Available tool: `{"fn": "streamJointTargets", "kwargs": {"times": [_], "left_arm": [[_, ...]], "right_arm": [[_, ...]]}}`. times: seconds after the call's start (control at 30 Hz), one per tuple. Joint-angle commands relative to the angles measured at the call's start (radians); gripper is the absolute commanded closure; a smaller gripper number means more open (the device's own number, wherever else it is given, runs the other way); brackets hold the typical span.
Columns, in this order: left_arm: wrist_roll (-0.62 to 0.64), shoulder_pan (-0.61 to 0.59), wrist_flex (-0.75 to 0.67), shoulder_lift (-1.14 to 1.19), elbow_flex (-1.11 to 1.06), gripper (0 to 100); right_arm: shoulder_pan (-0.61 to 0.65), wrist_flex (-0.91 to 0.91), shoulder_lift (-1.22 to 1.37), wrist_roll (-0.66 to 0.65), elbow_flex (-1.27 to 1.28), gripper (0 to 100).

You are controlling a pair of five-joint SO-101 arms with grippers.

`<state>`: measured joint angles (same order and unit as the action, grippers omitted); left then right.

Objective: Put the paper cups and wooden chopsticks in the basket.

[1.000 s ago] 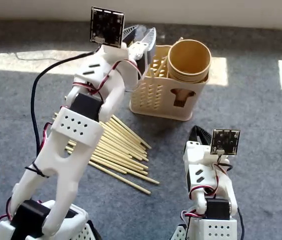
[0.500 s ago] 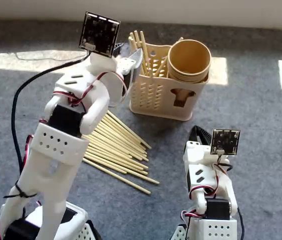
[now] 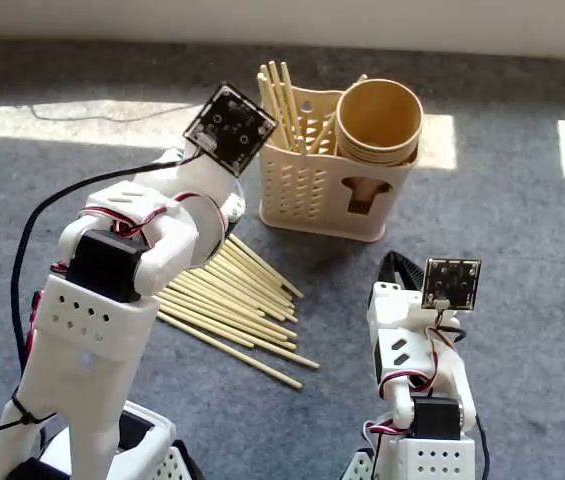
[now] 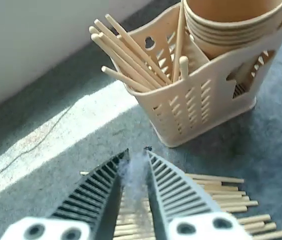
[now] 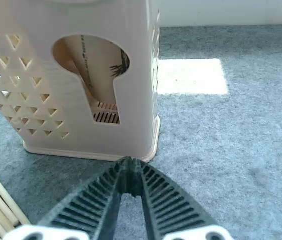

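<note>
Basket, cups and chopsticks; two grippers.
Cups (image 3: 380, 120) stood stacked in basket (image 3: 312, 190), right side, with chopsticks (image 3: 280, 95) upright at left. Loose chopsticks (image 3: 237, 300) lay on carpet, near-left of basket. Left gripper (image 4: 137, 152) above them, slightly apart, empty. Right gripper (image 5: 129, 167) pressed together.

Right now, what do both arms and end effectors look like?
The left arm and right arm are white shells with black servo blocks, rows of small holes and red-and-white wires. A black cable runs from the left one. Each wrist carries a square black board. The left end effector and right end effector have black ribbed fingers on white mounts.
</note>
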<state>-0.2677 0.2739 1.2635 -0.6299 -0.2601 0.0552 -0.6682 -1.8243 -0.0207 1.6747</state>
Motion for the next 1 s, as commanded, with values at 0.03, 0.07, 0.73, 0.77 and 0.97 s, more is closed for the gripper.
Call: {"fn": "streamJointTargets", "kwargs": {"times": [0.03, 0.07, 0.73, 0.77, 0.97], "left_arm": [[-0.138, -0.001, 0.149, -0.031, 0.036, 93], [-0.189, 0.001, 0.172, -0.033, 0.024, 93], [-0.509, 0.286, 0.173, -0.03, -0.541, 85], [-0.529, 0.286, 0.153, -0.03, -0.567, 85], [-0.594, 0.278, 0.017, -0.028, -0.68, 85]], "right_arm": [[-0.01, 0.038, -0.012, -0.017, 0.101, 99.3], [-0.015, 0.038, -0.012, -0.018, 0.099, 99.3], [-0.09, 0.042, -0.013, -0.02, 0.097, 99.3], [-0.09, 0.042, -0.013, -0.02, 0.097, 99.3], [-0.088, 0.042, -0.013, -0.02, 0.097, 99.3]]}}
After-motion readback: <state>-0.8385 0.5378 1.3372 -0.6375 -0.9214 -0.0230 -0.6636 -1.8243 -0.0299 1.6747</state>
